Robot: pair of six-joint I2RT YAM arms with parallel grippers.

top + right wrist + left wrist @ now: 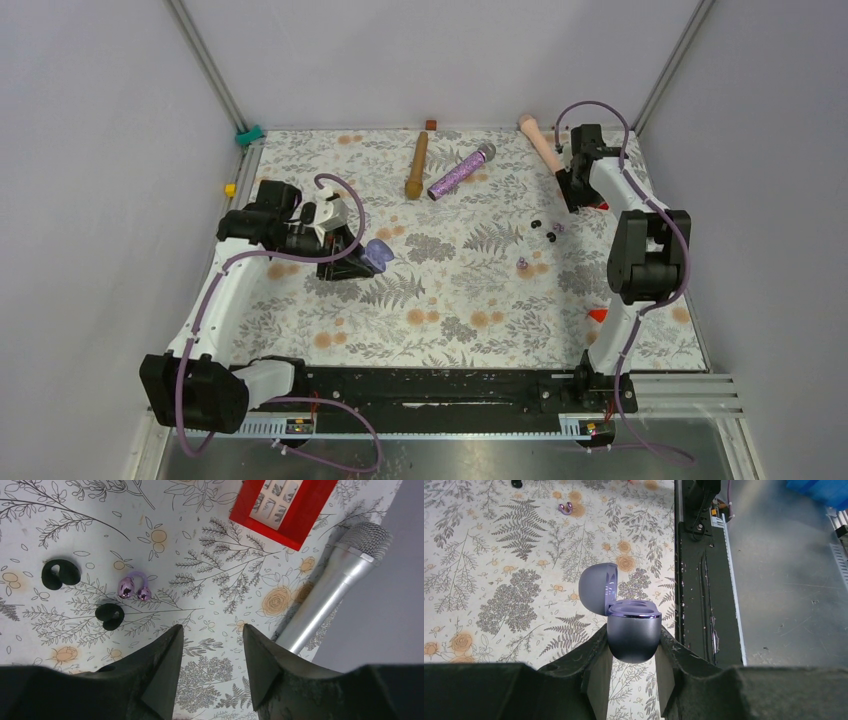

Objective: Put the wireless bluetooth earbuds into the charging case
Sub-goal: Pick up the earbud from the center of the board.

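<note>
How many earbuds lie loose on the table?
4. Two black earbuds and a lilac earbud cluster by the right claw; a second lilac earbud lies apart, farther left. Others may be hidden.

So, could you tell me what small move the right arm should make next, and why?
Probably shift the right gripper toward the lilac earbud and lower over it: that gripper is open and empty, and the left gripper holds the charging case with its lid open.
</note>
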